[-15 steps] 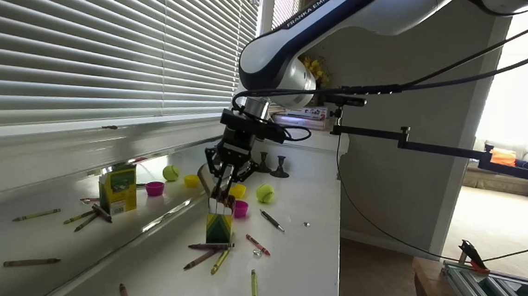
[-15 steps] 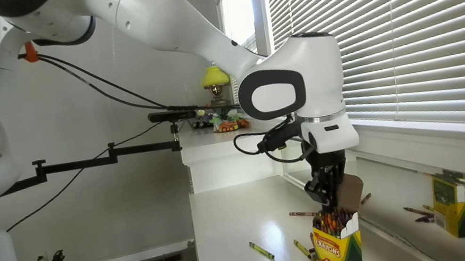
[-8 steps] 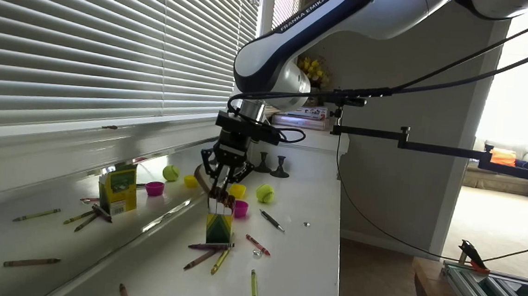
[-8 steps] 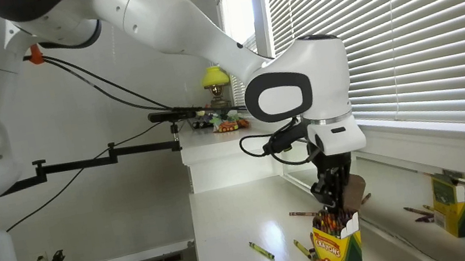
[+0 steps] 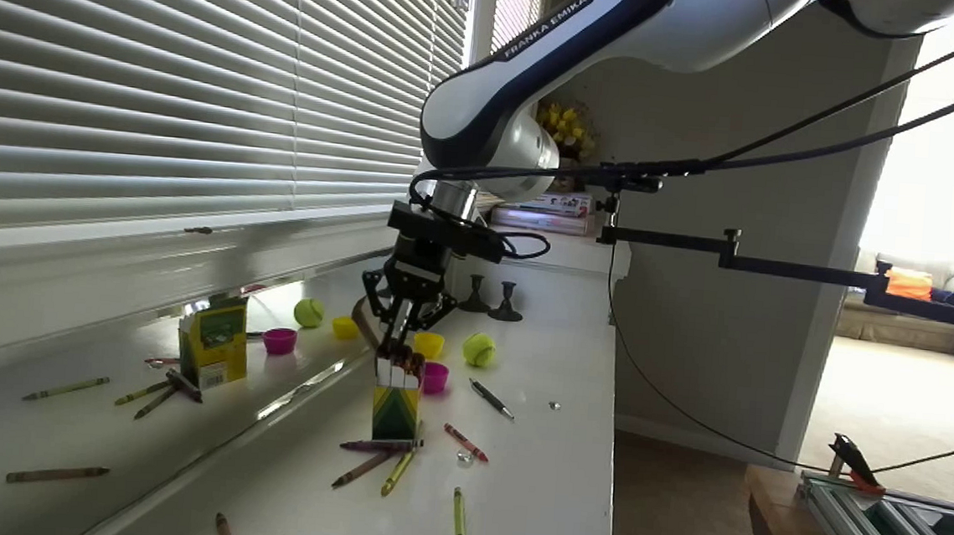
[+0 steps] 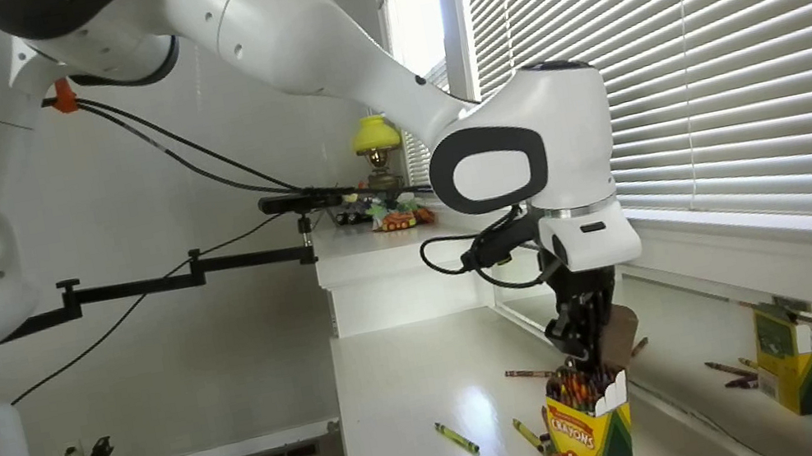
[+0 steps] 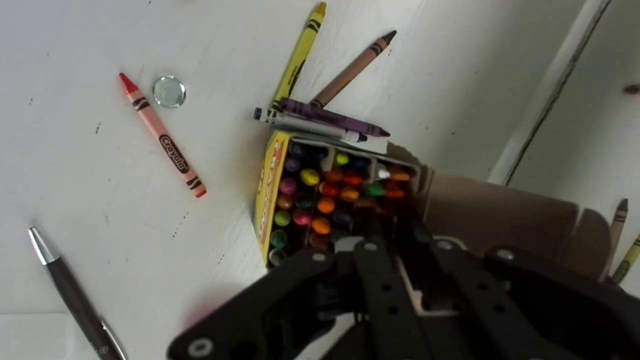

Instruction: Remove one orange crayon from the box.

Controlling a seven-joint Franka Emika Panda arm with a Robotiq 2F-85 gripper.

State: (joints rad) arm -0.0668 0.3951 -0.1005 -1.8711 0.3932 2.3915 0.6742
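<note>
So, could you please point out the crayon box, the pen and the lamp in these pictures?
Crayon box [image 6: 583,435]: in an exterior view, on its yellow front panel.
Pen [image 7: 76,299]: in the wrist view, on its dark barrel.
Lamp [image 6: 375,136]: in an exterior view, on its yellow shade.

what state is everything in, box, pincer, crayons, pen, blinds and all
box: upright, open
lid flap: folded back
pincer: at the box top, jaws close together; can't tell whether gripping
orange crayons: in the box, tips up
red crayon: lying flat, wrapped
pen: lying flat
blinds: lowered
candle holders: upright
</note>
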